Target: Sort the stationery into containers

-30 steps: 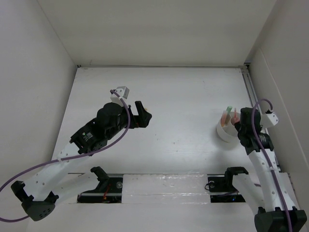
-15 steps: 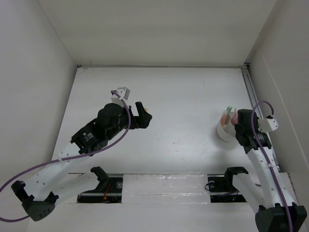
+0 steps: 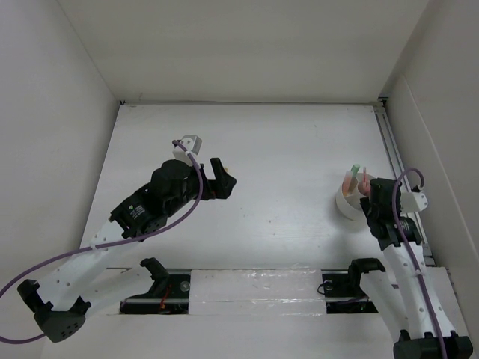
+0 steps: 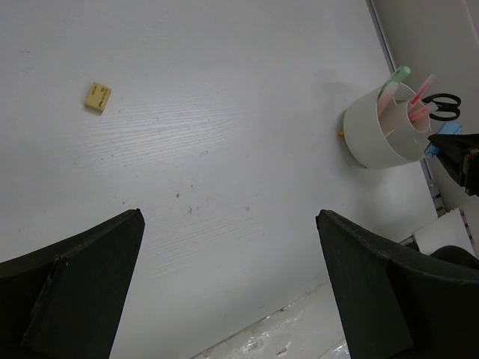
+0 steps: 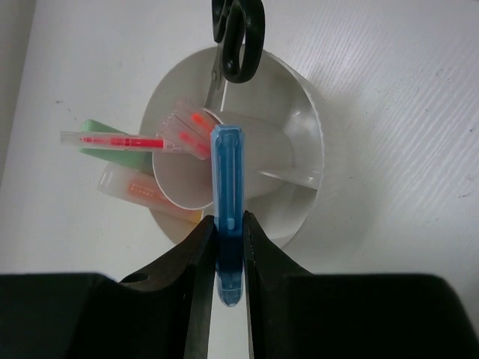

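Observation:
The white divided cup (image 3: 346,203) stands at the table's right; it also shows in the left wrist view (image 4: 378,138) and the right wrist view (image 5: 303,149). In it are black-handled scissors (image 5: 238,37), pink pens (image 5: 112,140), a mint-green marker (image 5: 93,129) and a yellow-orange marker (image 5: 135,188). My right gripper (image 5: 228,224) (image 3: 373,193) is shut on a light-blue marker (image 5: 227,179), held over the cup's near rim and pointing into it. A small yellow piece (image 4: 97,97) lies on the table. My left gripper (image 4: 228,217) (image 3: 222,182) is open and empty, left of centre.
A metal rail (image 3: 391,146) runs along the table's right side, close behind the cup. White walls enclose the left, back and right. A glossy strip (image 3: 254,288) and the arm mounts line the near edge.
My right gripper has shifted a little toward the near edge beside the cup, still holding the blue marker. The left arm has not moved.

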